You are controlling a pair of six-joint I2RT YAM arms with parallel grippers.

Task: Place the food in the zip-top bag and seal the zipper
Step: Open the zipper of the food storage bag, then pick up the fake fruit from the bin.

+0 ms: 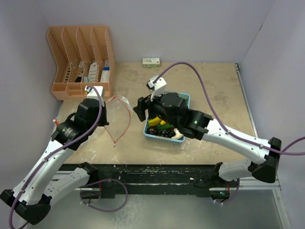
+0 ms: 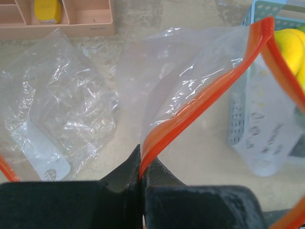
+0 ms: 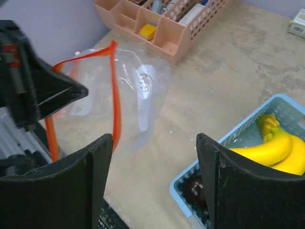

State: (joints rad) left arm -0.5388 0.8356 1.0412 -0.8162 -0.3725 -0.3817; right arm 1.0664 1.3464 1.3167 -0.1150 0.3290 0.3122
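Two risks: left gripper (image 2: 140,168) clenched on zip-top bag (image 2: 200,67) rim, pinch may slip; right gripper (image 3: 153,155) released, banana bunch (image 3: 274,147) may miss mouth.

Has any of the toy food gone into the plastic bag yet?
No, the clear zip-top bag holds nothing, and the banana bunch lies in the blue basket.

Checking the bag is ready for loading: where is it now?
In the top view, the bag stands open left of centre, between the basket and the left gripper, which pinches its rim.
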